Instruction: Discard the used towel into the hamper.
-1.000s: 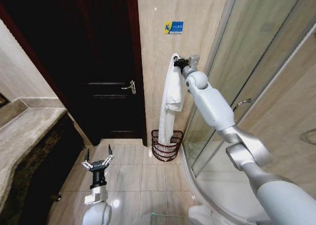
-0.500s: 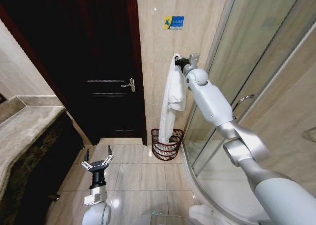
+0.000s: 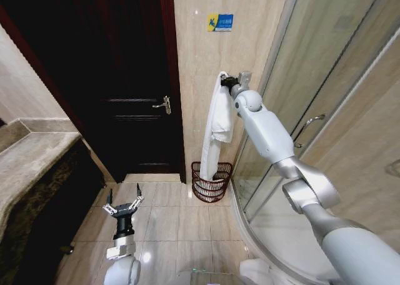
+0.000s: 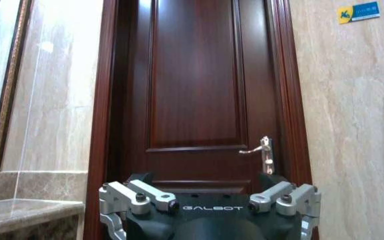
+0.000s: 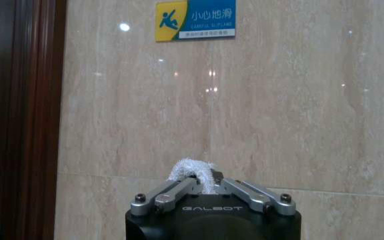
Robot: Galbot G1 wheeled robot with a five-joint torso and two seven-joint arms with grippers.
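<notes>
Fingers of our right hand (image 3: 224, 80) pinch the top of the long white terry towel (image 3: 215, 125), held high against the beige marble wall (image 3: 200, 79); its tail hangs into the round reddish-brown wire hamper (image 3: 210, 181) on the floor. Our left hand (image 3: 123, 205) hovers low, spread.

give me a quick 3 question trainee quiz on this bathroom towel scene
1. True or false: the right gripper is shut on the white towel.
2. What stands on the floor under the hanging towel? A) the hamper B) a bucket C) a stool
3. How do the jaws of the left gripper stand, and where is it?

Key
1. True; the right wrist view shows a tuft pinched between the jaws.
2. A.
3. Open, low over the floor tiles before the dark door, holding nothing.
</notes>
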